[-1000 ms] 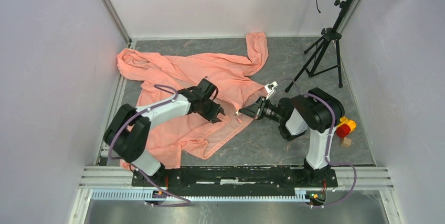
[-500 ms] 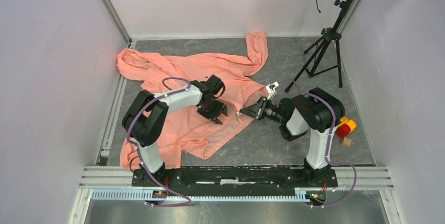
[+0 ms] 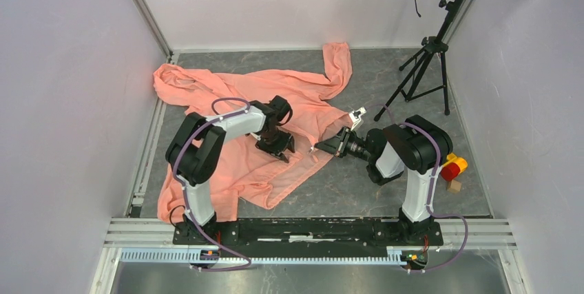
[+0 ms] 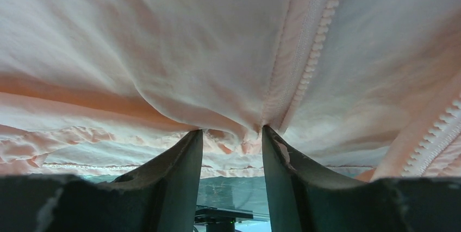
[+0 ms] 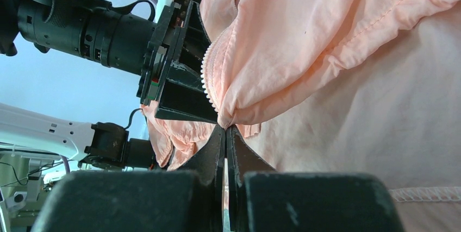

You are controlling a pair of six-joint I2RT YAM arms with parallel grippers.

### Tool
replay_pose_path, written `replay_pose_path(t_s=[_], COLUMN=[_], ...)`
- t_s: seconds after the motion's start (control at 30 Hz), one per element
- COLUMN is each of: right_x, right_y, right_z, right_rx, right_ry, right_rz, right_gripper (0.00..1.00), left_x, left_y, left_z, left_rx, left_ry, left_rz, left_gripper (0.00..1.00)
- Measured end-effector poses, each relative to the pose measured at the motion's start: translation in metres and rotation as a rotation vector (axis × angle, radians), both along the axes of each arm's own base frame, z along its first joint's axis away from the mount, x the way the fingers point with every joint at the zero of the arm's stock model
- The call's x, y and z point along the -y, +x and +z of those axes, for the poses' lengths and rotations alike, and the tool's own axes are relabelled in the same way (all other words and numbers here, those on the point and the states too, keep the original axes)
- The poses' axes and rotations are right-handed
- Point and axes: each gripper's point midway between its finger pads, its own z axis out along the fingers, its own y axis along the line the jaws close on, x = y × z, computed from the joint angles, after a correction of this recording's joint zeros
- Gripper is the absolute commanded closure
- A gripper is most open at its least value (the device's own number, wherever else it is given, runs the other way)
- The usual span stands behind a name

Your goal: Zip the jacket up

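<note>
The salmon-pink jacket (image 3: 234, 94) lies spread and crumpled over the left and middle of the table. My left gripper (image 3: 281, 148) sits on its front panel near the open edge. In the left wrist view it (image 4: 232, 130) is open, its tips pushed up into a fold of fabric (image 4: 163, 52) beside a row of zipper teeth (image 4: 318, 52). My right gripper (image 3: 318, 148) is shut on the jacket's edge (image 5: 337, 80), pinching a fold (image 5: 225, 127) just under the zipper teeth (image 5: 206, 80). The left gripper (image 5: 179, 80) shows close behind it. The zipper pull is not visible.
A black tripod stand (image 3: 427, 67) stands at the back right with its perforated tray overhead. A red button (image 3: 452, 168) sits by the right arm. White walls enclose the table. A metal rail (image 3: 310, 228) runs along the near edge.
The left arm has folded in, its elbow swinging right and up, and its gripper has shifted slightly left and back on the jacket. The right arm has held still.
</note>
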Motion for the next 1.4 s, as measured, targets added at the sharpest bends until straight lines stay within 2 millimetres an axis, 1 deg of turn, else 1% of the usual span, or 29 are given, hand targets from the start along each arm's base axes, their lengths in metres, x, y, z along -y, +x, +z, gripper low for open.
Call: replay_pose_path(t_s=[0.1, 0.33, 0.4, 0.53, 0.63, 0.77, 0.8, 0.87, 0.97, 1.0, 1.1, 1.2, 1.4], right_x=[0.0, 0.0, 0.0, 0.0, -0.001, -0.002, -0.003, -0.003, -0.005, -0.006, -0.008, -0.008, -0.009], right_y=[0.0, 0.0, 0.0, -0.002, -0.004, -0.005, -0.006, -0.007, -0.009, -0.009, -0.011, -0.011, -0.012], right_z=[0.0, 0.0, 0.0, -0.001, 0.0, 0.0, 0.0, 0.0, 0.0, 0.0, -0.001, -0.001, -0.001], right_rx=[-0.003, -0.007, -0.009, -0.011, -0.013, -0.014, -0.014, -0.014, -0.012, -0.009, 0.0, 0.007, 0.015], right_ry=[0.002, 0.003, 0.003, 0.004, 0.006, 0.007, 0.007, 0.007, 0.006, 0.005, 0.0, -0.004, -0.007], right_rz=[0.0, -0.001, 0.001, 0.009, 0.019, 0.027, 0.029, 0.032, 0.04, 0.044, 0.051, 0.053, 0.057], right_gripper=[1.0, 1.0, 1.0, 1.0, 1.0, 1.0, 1.0, 1.0, 1.0, 1.0, 1.0, 1.0, 1.0], left_x=[0.0, 0.001, 0.001, -0.003, -0.009, -0.017, -0.019, -0.022, -0.022, -0.022, -0.016, -0.006, 0.004], left_y=[-0.001, 0.001, 0.001, 0.005, 0.005, 0.003, 0.003, 0.002, 0.003, 0.004, 0.008, 0.015, 0.016], left_z=[-0.002, -0.004, -0.004, -0.002, 0.003, 0.013, 0.015, 0.017, 0.014, 0.013, 0.016, 0.019, 0.015], left_rx=[-0.008, -0.015, -0.013, 0.02, 0.073, 0.156, 0.179, 0.222, 0.264, 0.272, 0.291, 0.315, 0.311], left_ry=[0.004, 0.008, 0.011, 0.025, 0.03, 0.02, 0.014, -0.001, -0.027, -0.035, -0.071, -0.117, -0.167], left_rz=[0.0, -0.001, -0.001, -0.008, -0.03, -0.056, -0.061, -0.072, -0.084, -0.086, -0.091, -0.095, -0.107], left_gripper=[0.54, 0.76, 0.78, 0.78, 0.72, 0.75, 0.71, 0.58, 0.48, 0.47, 0.47, 0.51, 0.54])
